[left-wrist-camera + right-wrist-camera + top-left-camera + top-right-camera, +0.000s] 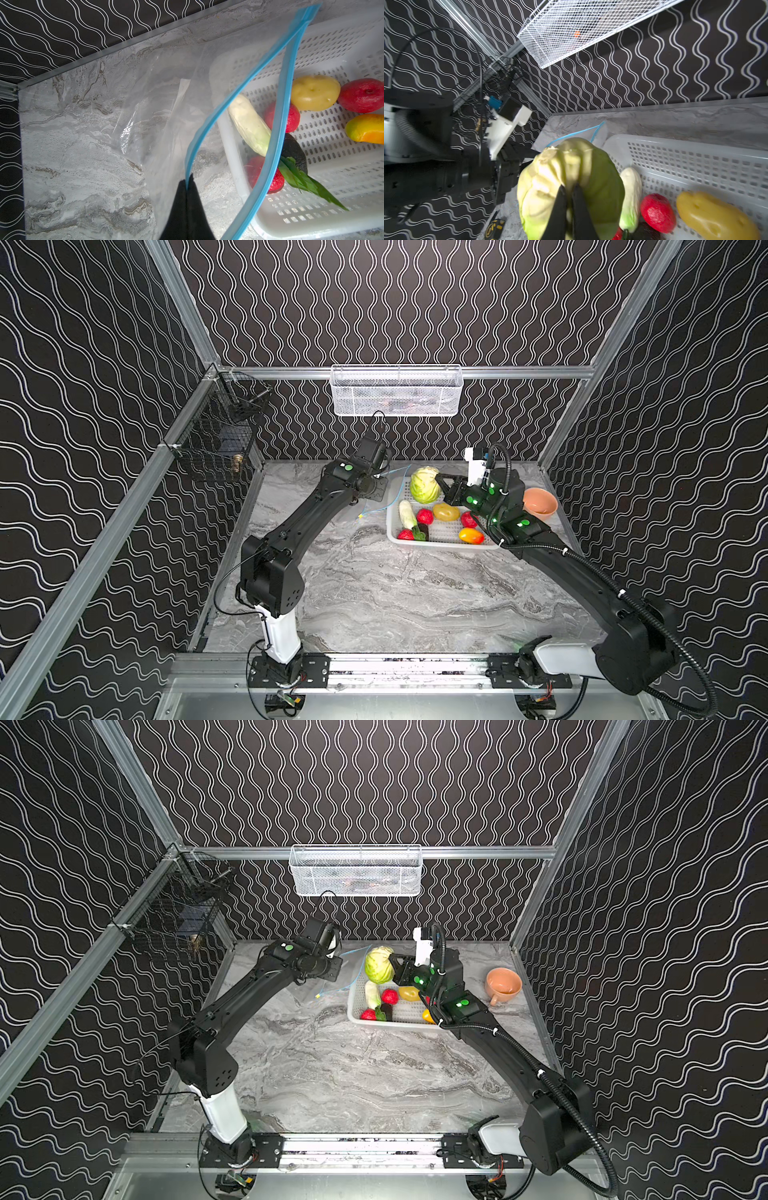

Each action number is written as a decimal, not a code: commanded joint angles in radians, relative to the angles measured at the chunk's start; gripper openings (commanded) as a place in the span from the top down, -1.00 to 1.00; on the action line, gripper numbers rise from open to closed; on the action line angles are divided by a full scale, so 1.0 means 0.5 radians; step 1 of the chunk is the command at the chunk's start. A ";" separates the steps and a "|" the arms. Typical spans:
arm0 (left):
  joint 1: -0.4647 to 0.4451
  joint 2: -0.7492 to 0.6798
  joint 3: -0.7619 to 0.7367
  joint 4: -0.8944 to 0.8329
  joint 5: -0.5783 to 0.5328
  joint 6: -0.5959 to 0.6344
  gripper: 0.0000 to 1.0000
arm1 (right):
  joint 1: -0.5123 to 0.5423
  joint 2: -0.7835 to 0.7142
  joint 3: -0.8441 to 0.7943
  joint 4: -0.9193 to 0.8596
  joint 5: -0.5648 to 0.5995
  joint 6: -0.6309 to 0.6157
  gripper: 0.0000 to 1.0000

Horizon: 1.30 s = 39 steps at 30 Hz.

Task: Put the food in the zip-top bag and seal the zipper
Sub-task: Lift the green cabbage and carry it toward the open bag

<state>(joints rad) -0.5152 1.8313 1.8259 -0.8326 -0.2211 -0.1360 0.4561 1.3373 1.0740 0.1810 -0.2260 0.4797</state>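
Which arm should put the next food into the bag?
Right: the right gripper pinches the green vegetable near the zip-top bag's open mouth; the left gripper is busy pinching the zipper strip.

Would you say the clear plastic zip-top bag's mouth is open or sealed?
Open: its two light-blue zipper strips bow apart, one pinched in the left gripper.

Robot lab test cell, this: aluminium frame (pixel 291 373), black wavy-print walls (pixel 399 302), marble-look tabletop (pixel 395 601), left arm (pixel 299 522) and right arm (pixel 582 572) bolted to a rail (pixel 407 668) at six o'clock, wire basket (pixel 397 393) hung at twelve.
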 commanded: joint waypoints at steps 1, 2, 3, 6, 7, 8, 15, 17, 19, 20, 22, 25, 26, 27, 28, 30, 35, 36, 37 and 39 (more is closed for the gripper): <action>0.002 -0.008 0.024 -0.018 0.031 -0.036 1.00 | 0.002 -0.015 -0.020 0.247 -0.083 0.083 1.00; 0.002 -0.005 0.029 -0.021 0.033 -0.038 1.00 | 0.006 -0.013 -0.029 0.282 -0.095 0.099 1.00; 0.004 -0.005 0.035 -0.025 0.036 -0.041 1.00 | 0.005 -0.006 -0.030 0.308 -0.102 0.119 1.00; 0.003 0.000 0.049 -0.033 0.040 -0.049 1.00 | 0.007 0.025 -0.010 0.341 -0.136 0.150 1.00; 0.001 -0.002 0.052 -0.031 0.041 -0.052 1.00 | 0.006 0.025 -0.013 0.368 -0.143 0.164 1.00; 0.002 -0.002 0.055 -0.032 0.046 -0.054 1.00 | 0.008 0.033 -0.024 0.413 -0.155 0.190 1.00; 0.005 0.009 0.083 -0.038 0.048 -0.053 1.00 | 0.027 0.133 -0.061 0.644 -0.228 0.345 1.00; 0.004 0.021 0.099 -0.048 0.018 -0.050 1.00 | 0.032 0.165 -0.070 0.700 -0.244 0.375 1.00; 0.005 0.020 0.106 -0.051 0.019 -0.050 1.00 | 0.047 0.194 -0.089 0.774 -0.250 0.399 1.00; 0.005 0.021 0.109 -0.051 0.025 -0.050 1.00 | 0.054 0.210 -0.093 0.799 -0.251 0.407 1.00; 0.005 0.023 0.120 -0.057 0.038 -0.053 1.00 | 0.068 0.241 -0.077 0.808 -0.253 0.426 1.00; 0.007 0.028 0.141 -0.061 0.046 -0.059 1.00 | 0.095 0.282 -0.054 0.821 -0.252 0.448 1.00; 0.006 0.037 0.156 -0.066 0.053 -0.058 1.00 | 0.103 0.301 -0.053 0.840 -0.248 0.458 1.00; 0.008 0.048 0.184 -0.085 0.057 -0.059 1.00 | 0.108 0.316 -0.043 0.847 -0.243 0.467 1.00; 0.007 0.052 0.205 -0.097 0.062 -0.060 1.00 | 0.112 0.335 -0.038 0.863 -0.239 0.475 1.00; 0.007 0.056 0.234 -0.111 0.074 -0.063 1.00 | 0.119 0.372 -0.027 0.898 -0.231 0.486 1.00; 0.011 0.064 0.284 -0.138 0.021 -0.060 1.00 | 0.147 0.445 0.004 0.952 -0.202 0.504 1.00; 0.009 0.083 0.315 -0.164 0.011 -0.055 1.00 | 0.150 0.462 0.017 0.959 -0.199 0.504 1.00; 0.012 0.108 0.361 -0.203 0.005 -0.056 1.00 | 0.158 0.482 0.035 0.965 -0.193 0.506 1.00; 0.010 0.136 0.418 -0.253 0.025 -0.055 1.00 | 0.170 0.519 0.077 0.969 -0.180 0.498 1.00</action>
<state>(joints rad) -0.5087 1.8862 2.0056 -0.9268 -0.2325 -0.1574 0.5293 1.5803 1.0859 0.5888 -0.3046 0.7174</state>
